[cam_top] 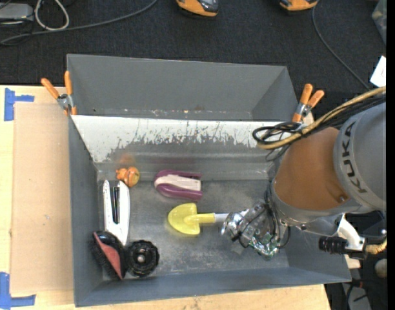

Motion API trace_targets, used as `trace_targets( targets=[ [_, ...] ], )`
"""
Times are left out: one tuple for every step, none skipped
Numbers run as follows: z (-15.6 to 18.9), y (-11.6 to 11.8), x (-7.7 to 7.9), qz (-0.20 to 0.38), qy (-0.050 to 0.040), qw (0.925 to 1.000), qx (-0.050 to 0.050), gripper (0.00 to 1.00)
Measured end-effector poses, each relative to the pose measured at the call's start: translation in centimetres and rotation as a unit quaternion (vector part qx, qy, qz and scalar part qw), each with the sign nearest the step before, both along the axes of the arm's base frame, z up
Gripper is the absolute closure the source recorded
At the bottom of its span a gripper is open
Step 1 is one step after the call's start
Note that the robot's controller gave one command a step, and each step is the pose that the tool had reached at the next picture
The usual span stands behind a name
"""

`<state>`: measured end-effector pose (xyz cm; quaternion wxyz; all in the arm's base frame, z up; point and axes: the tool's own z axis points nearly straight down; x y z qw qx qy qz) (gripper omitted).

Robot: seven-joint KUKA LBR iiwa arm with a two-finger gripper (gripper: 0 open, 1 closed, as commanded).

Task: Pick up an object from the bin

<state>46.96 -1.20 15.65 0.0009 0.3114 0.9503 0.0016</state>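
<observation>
Six small things lie on the floor of the grey bin (184,112), some close together but none heaped. The gripper (250,230) is low inside the bin, close to its right wall and nearer the front edge than the back wall. Whether it is wide or narrow cannot be told, since its metal parts and a bit of green board crowd together there.

Just beside it, toward the middle of the bin floor, lies a yellow scoop (184,219). The scoop lies flat, its round bowl toward the left wall and its thin handle pointing at the gripper. The handle's end reaches the gripper's metal parts, but whether they touch cannot be told, and nothing shows the scoop as held.

Behind the scoop, toward the back wall, lies a purple and white block (178,185), apart from the scoop. Left of that, a small orange lump (127,175) sits near the back left corner. A long white tool (115,208) lies along the left wall. In the front left corner a red and black brush (107,254) lies touching a black wheel (142,256).
</observation>
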Motion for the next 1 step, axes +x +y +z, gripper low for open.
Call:
trace_targets(
  targets=[
    [-2.45, 0.03, -0.29, -0.001, 0.0048, 1.0000, 0.000, 1.00]
  ],
)
